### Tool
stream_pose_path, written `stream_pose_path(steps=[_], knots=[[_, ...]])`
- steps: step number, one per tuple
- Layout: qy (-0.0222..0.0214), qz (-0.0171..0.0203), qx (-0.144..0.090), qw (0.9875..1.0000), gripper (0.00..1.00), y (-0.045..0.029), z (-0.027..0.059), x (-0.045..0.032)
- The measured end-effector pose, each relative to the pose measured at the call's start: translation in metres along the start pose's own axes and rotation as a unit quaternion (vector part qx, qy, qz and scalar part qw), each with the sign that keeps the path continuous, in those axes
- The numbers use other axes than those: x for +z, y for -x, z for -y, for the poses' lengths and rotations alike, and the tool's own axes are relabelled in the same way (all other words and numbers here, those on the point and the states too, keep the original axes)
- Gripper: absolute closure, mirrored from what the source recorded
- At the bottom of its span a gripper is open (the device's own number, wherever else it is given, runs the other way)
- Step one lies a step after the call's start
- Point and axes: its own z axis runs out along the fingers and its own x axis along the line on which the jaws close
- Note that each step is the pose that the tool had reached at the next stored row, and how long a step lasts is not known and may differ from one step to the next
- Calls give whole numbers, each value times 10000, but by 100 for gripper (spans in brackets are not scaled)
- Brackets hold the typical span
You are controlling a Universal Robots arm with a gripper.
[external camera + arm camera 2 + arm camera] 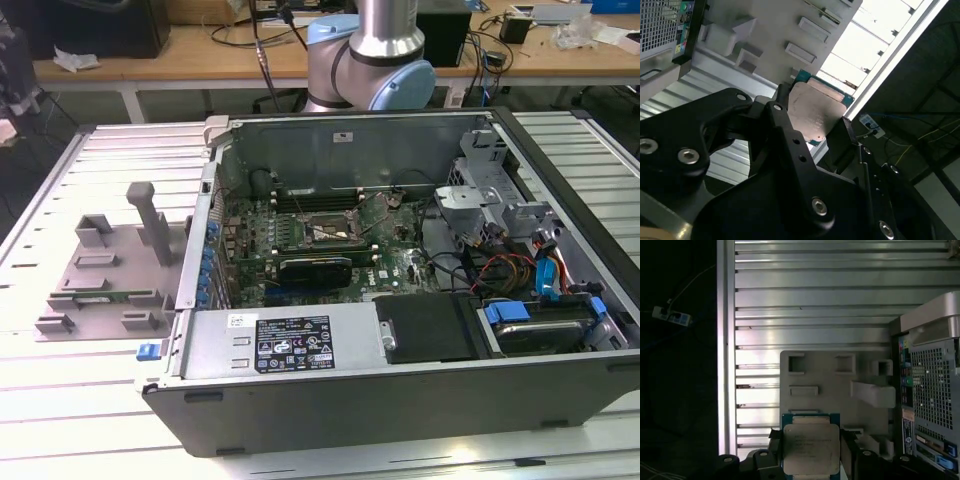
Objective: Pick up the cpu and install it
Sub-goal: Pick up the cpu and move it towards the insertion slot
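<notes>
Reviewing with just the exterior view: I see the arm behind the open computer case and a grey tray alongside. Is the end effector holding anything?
Observer: Yes, in both wrist views the end effector is shut on the cpu, gripping it at two opposite edges.
Operator: Which face shows?
Observer: Its silvery metal top faces the first wrist view's camera.
Operator: What's below it?
Observer: The grey tray, with the computer case beside it.
</notes>
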Motion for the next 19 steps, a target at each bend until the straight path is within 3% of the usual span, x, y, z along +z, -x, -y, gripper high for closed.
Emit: stream_pose_path(steps=[8, 12, 16, 19], knots=[[0, 1, 0, 10000, 46, 3, -30, -374], [-1, -1, 1, 10000, 46, 12, -32, -394], [-1, -17, 1, 10000, 46, 207, -36, -391], [-1, -34, 1, 10000, 46, 396, -40, -388]])
